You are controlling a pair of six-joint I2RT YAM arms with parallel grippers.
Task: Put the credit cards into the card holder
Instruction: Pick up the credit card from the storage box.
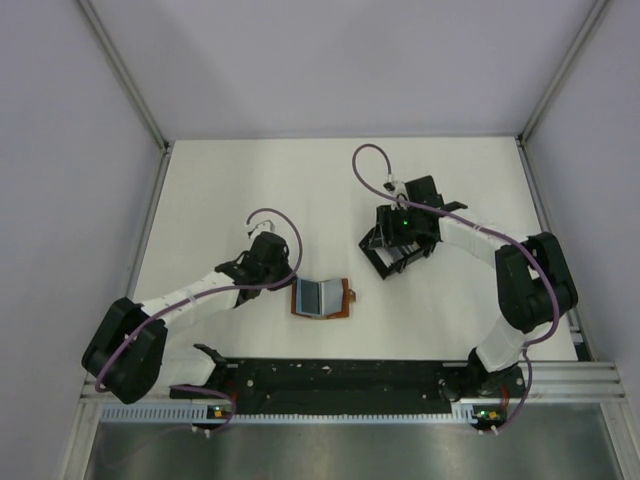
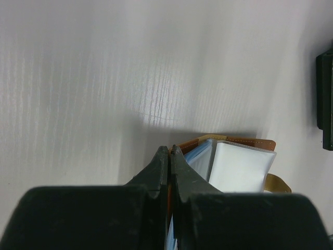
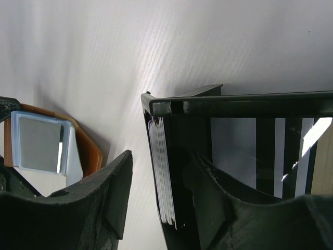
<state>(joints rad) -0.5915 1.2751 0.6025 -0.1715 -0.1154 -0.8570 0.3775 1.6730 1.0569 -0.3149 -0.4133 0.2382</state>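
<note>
Left tool is shut, clamped on the edge of the open holder, which lies mid-desk near the arm bases. Right tool has its jaws apart, straddling one wall of the black box and the cards stacked on edge against that wall. The box sits well right of the holder.

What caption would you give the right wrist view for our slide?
Right gripper, jaws apart, straddles the white cards stacked in the black slotted box; open card holder at frame left.
</note>
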